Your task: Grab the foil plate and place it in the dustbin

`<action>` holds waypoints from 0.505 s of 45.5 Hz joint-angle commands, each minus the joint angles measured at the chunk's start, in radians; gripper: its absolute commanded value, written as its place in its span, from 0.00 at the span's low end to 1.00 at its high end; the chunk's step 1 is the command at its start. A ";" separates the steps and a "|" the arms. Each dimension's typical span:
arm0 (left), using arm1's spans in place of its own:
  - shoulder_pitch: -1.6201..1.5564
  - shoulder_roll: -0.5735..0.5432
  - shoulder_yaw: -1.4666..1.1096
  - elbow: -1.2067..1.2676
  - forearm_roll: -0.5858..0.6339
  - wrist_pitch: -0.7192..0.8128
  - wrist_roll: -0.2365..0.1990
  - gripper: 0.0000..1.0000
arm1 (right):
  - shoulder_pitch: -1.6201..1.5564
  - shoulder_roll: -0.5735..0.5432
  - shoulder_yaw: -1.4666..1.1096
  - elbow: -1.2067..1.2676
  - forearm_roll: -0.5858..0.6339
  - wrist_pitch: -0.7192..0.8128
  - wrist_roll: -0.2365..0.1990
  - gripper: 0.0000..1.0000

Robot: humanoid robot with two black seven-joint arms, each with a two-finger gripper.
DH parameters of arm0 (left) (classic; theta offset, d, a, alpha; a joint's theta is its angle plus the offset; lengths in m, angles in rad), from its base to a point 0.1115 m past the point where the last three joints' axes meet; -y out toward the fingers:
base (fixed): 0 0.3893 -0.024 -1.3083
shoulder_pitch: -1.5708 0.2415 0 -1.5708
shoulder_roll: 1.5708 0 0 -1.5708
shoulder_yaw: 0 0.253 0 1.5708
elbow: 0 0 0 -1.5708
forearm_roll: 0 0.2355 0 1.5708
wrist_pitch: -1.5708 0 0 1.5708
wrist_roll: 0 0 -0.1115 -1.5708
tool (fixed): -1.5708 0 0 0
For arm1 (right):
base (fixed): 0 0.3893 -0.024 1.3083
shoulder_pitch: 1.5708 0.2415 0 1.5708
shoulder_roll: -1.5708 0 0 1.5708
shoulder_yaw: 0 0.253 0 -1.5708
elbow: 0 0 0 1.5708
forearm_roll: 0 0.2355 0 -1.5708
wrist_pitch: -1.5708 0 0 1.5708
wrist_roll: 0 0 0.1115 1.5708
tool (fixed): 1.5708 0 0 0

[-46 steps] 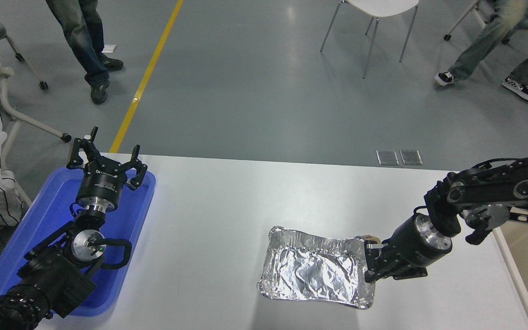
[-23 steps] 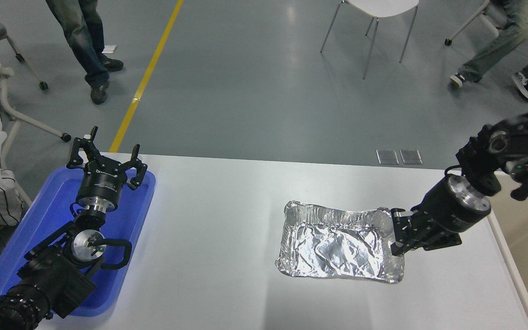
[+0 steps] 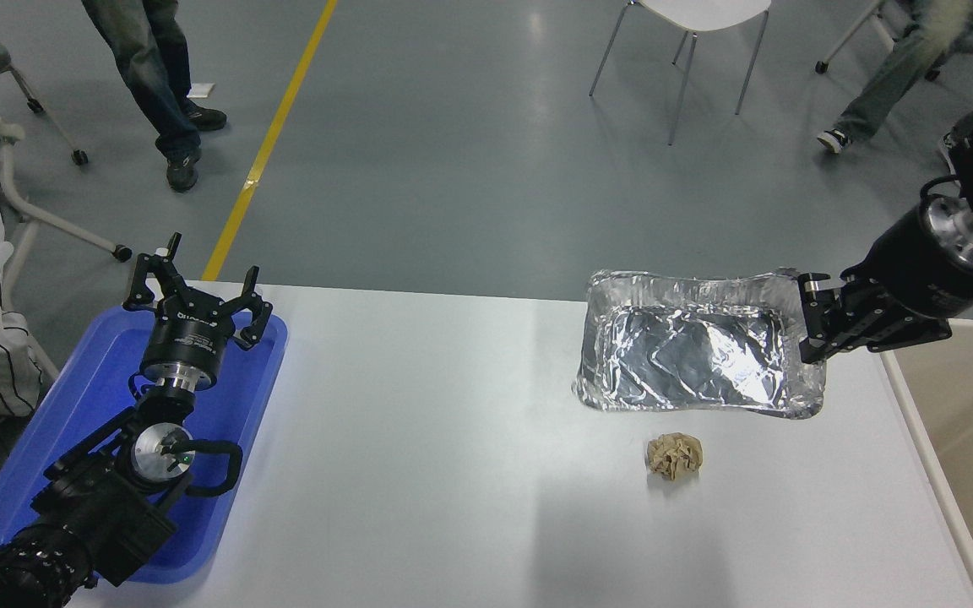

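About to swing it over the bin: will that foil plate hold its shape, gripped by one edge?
Probably flimsy: the foil plate is thin and already crinkled. The right hand pinches only its right rim, so the free end may sag or bend. It looks light, so a fast swing might flutter it.

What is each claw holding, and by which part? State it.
The right claw holds the foil plate by its right-hand rim. The left claw, parked over the blue tray, holds nothing.

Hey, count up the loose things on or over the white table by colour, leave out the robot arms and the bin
Silver: 1, the foil plate, held by the right claw
Tan: 1, the paper ball
Blue: 1, the tray, under the parked left claw
Total: 3
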 commanded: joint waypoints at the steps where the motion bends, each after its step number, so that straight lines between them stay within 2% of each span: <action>1: 0.000 0.000 0.000 0.000 0.000 0.000 0.000 1.00 | 0.146 0.080 -0.120 -0.001 0.004 0.002 0.003 0.00; 23: 0.000 0.000 0.000 0.000 0.000 0.000 0.000 1.00 | 0.206 0.085 -0.195 -0.001 0.003 0.002 0.005 0.00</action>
